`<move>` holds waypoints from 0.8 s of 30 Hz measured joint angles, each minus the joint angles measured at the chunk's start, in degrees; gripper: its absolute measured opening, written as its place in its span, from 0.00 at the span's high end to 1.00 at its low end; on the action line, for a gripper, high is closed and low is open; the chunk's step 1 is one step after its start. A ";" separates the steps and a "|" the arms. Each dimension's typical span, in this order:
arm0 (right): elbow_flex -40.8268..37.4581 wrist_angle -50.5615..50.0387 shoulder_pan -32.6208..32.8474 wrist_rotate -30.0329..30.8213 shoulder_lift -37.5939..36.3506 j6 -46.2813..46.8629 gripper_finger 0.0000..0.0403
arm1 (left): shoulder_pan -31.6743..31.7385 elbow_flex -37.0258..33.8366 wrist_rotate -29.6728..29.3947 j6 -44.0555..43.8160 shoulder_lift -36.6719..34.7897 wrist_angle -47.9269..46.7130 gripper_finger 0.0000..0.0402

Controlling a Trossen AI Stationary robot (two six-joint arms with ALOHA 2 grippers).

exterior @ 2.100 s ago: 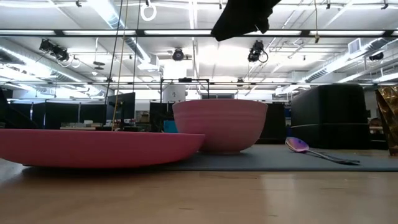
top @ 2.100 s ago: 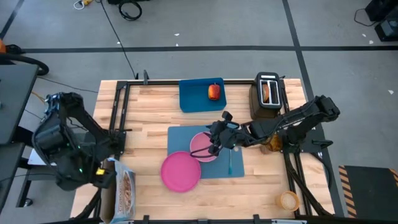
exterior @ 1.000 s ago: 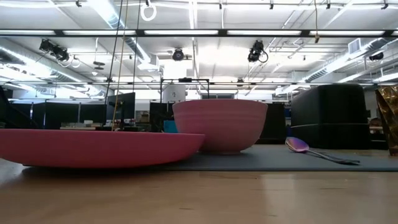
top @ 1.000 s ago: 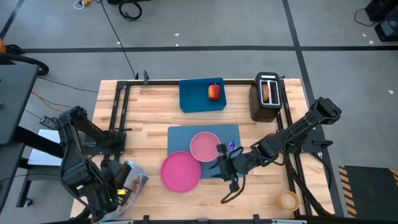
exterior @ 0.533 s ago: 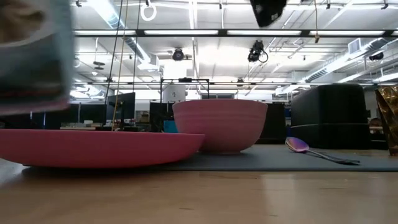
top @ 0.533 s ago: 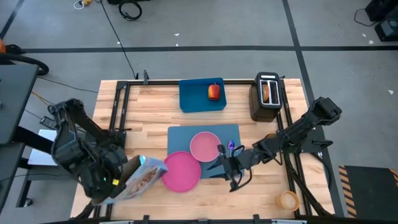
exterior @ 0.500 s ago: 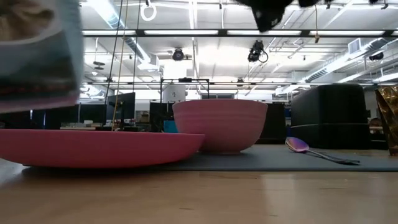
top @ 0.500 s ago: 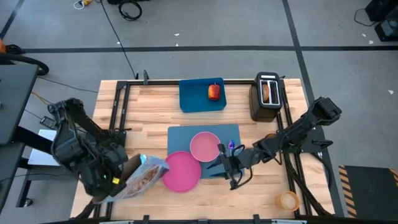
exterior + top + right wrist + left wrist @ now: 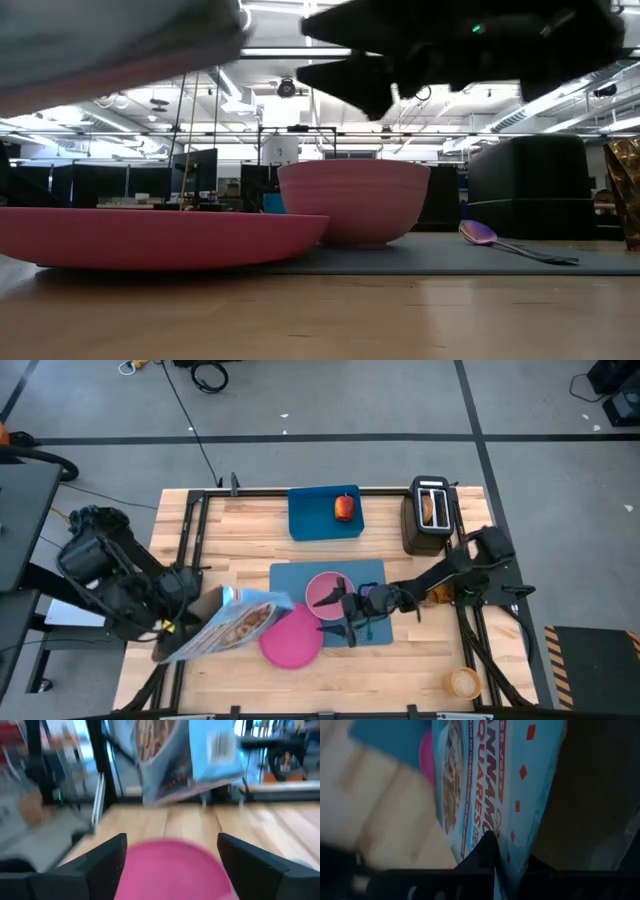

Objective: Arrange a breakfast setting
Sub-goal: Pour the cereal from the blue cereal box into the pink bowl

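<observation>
Slate-blue mat: lies flat at the middle of the wooden table.

Pink bowl: upright on the mat; in the low view it stands just behind the plate.

Pink plate: partly on the mat's near left corner, partly on bare wood, its rim beside the bowl.

Spoon: lies on the mat to the right of the bowl; in the high view mostly hidden under the right arm.

Apple: red, on the tray at the table's far edge, well apart from the mat.

Toast: stands in a slot of the black toaster, at the far right.

Cup: orange, near the table's near right corner.

Cereal bag: blue, printed, tilted, held above the table's left part with its free end over the plate's left edge.

Left gripper: fingers together, clamped on the bag's upper end; the left wrist view shows the bag's edge pinched between its fingers.

Right gripper: over the mat just beside the bowl, fingers spread wide with nothing between them, facing the bag across the plate.
</observation>
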 joint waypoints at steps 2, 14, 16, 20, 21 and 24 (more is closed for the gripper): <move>0.31 6.97 -1.21 -1.04 3.15 0.23 0.17 | 0.02 1.97 -3.03 3.84 0.00 0.04 1.00; 7.78 21.84 -5.43 -14.44 7.86 2.68 0.09 | 0.02 5.87 -10.54 16.40 -0.10 0.94 1.00; 8.50 21.84 -5.35 -15.25 7.91 2.32 0.09 | -0.03 5.91 -10.71 16.99 -0.24 1.04 1.00; 9.84 21.79 -5.42 -13.67 7.93 2.32 0.09 | -0.09 5.95 -11.42 18.97 -0.24 1.82 1.00; 10.10 21.86 -5.40 -11.97 7.93 2.32 0.09 | -0.09 5.95 -11.63 19.85 -0.26 2.44 1.00; 10.68 23.10 -5.58 -7.56 7.93 2.21 0.10 | -0.07 5.95 -12.87 22.62 -0.22 4.40 1.00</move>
